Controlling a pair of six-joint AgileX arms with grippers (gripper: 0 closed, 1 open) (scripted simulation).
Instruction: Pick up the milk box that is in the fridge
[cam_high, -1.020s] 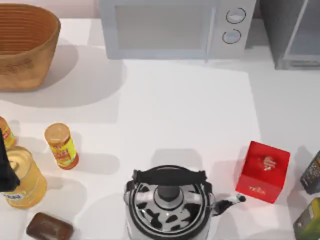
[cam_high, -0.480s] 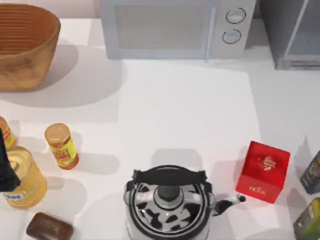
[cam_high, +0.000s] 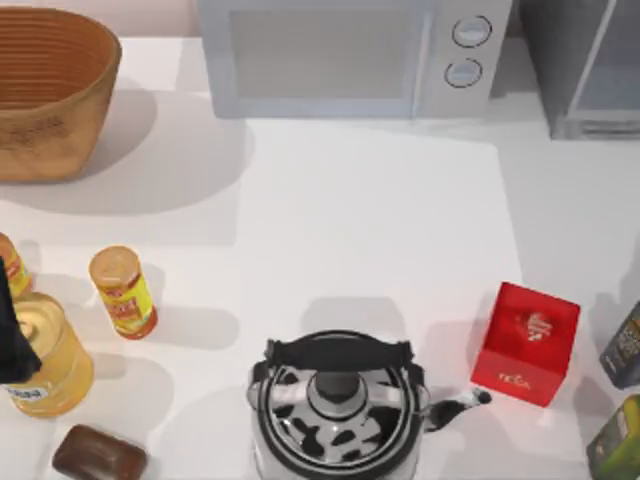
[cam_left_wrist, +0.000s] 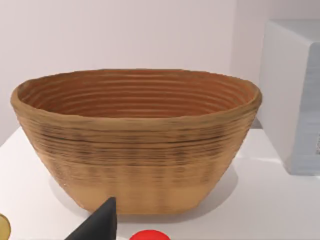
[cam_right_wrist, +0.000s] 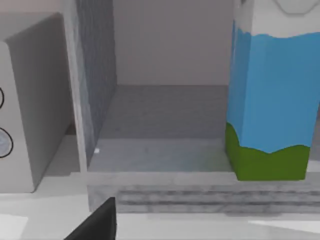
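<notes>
The milk box (cam_right_wrist: 270, 100), light blue with a green base and a white top, stands upright on the floor of the fridge (cam_right_wrist: 165, 125). The right wrist view looks straight into the fridge's open inside. A dark tip of my right gripper (cam_right_wrist: 100, 222) shows low in that view, well short of the carton and touching nothing. From above, the fridge (cam_high: 585, 70) is the grey cabinet at the table's back right corner. My left arm (cam_high: 8, 340) is parked at the left edge above a yellow can (cam_high: 45, 355).
A light-grey microwave (cam_high: 350, 55) stands left of the fridge. A red box (cam_high: 527, 342), a dark box (cam_high: 625, 345) and a cow-patterned kettle (cam_high: 338, 405) fill the front right. A wicker basket (cam_high: 50, 90) sits back left, and a small can (cam_high: 122, 290) front left.
The faint shadow at the table's right edge near the dark box has shifted slightly. The left arm and the objects have not moved.
</notes>
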